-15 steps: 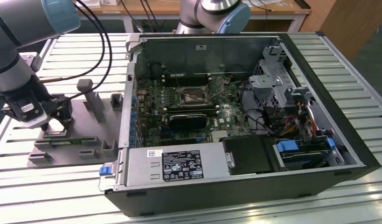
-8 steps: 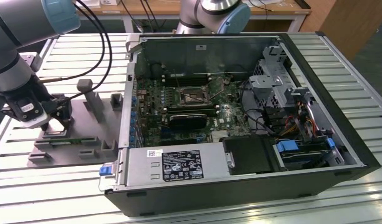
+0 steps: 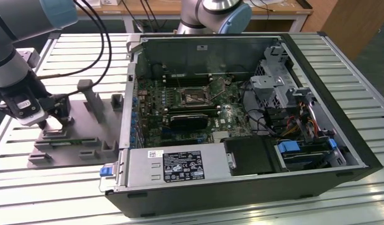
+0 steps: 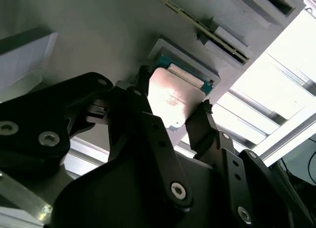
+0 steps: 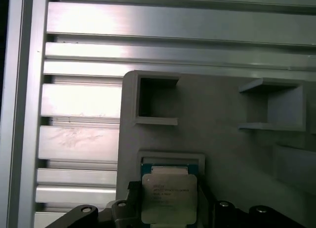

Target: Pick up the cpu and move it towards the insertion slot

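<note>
The cpu (image 4: pixel 170 97), a shiny silver square chip, sits between the two black fingers (image 4: pixel 203 120) of my gripper (image 4: pixel 172 98), which is shut on its edges. It hangs just off a square recess (image 4: pixel 190 72) in the grey fixture plate (image 3: pixel 79 140). The first wrist view shows the cpu (image 5: pixel 168 198) in front of the same recess (image 5: pixel 170 158), gripped by my gripper (image 5: pixel 167 202). In the exterior view my gripper (image 3: pixel 54 123) is low over the plate at the left. The insertion slot (image 3: pixel 193 96), a silver frame with a dark centre, lies on the green board inside the open computer case.
Upright grey blocks (image 3: pixel 92 98) stand on the fixture plate close to the gripper. The case wall (image 3: pixel 130 93) rises between the plate and the board. A second arm's base (image 3: pixel 214 14) stands behind the case. Black cables (image 3: pixel 104 42) hang from my arm.
</note>
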Available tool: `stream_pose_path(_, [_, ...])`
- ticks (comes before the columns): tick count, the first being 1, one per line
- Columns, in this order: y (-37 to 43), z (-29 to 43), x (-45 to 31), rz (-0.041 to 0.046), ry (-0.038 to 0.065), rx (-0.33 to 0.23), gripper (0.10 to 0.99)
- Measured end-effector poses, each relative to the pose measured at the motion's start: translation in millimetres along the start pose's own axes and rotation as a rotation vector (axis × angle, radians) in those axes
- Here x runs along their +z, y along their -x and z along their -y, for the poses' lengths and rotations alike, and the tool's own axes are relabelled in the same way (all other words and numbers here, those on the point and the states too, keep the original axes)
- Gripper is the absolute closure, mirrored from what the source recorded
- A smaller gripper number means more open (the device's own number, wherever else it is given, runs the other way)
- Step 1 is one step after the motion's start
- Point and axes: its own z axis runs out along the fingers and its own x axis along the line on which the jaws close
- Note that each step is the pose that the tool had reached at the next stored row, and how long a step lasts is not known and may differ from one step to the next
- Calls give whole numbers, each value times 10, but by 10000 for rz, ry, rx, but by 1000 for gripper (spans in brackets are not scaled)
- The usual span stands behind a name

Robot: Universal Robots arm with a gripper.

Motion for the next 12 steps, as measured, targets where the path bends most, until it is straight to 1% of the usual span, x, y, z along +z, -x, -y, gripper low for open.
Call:
stream_pose_path(6, [2, -6, -110, 1, 0, 0, 545])
stream_pose_path(12, [5, -14, -255, 3, 0, 0, 545])
